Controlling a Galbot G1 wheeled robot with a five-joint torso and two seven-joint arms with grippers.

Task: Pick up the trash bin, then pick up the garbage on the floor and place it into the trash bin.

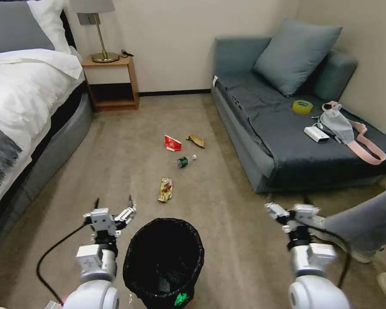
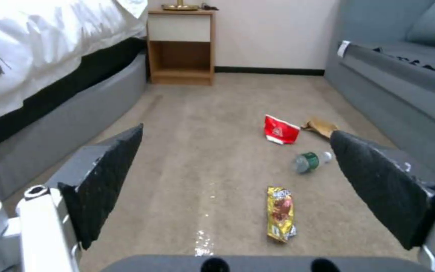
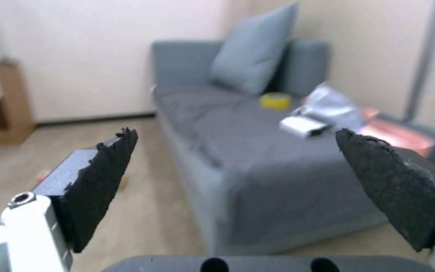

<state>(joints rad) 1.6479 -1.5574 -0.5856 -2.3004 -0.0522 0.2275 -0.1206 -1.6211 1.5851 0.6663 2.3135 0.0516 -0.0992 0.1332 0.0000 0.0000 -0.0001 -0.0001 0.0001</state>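
Standing on the carpet right in front of the robot, the trash bin [image 1: 164,262] is upright, its black bag folded over the rim, and nothing holds it. Just beside it on the robot's left, the left gripper [image 1: 113,207] hovers well above the floor, pointing forward, its fingers [image 2: 109,181] spread wide and released. The right gripper [image 1: 283,213] is held at about the same height on the other side, well apart from the bin; its fingers [image 3: 102,177] are likewise spread apart, with nothing between them, and it points toward the sofa [image 1: 283,128].

Four pieces of garbage lie on the open floor beyond the bin: a gold-brown snack wrapper [image 1: 165,189] nearest, then a small clear bottle [image 1: 185,161] with a green label lying on its side, then a flattened red-and-white carton [image 1: 172,143] and a crumpled brown paper scrap [image 1: 197,140] just beside each other. All four lie apart from the bin.

A bed [image 1: 25,94] runs along the left, with one nightstand [image 1: 111,81] carrying a lamp [image 1: 99,30] at the far wall. On the sofa sit one cushion [image 1: 294,53], a yellow tape roll [image 1: 302,106], a white box [image 1: 316,134] and a grey pouch with a pink strap [image 1: 343,124]. A person's leg [image 1: 364,227] enters at the right, close behind the right gripper.
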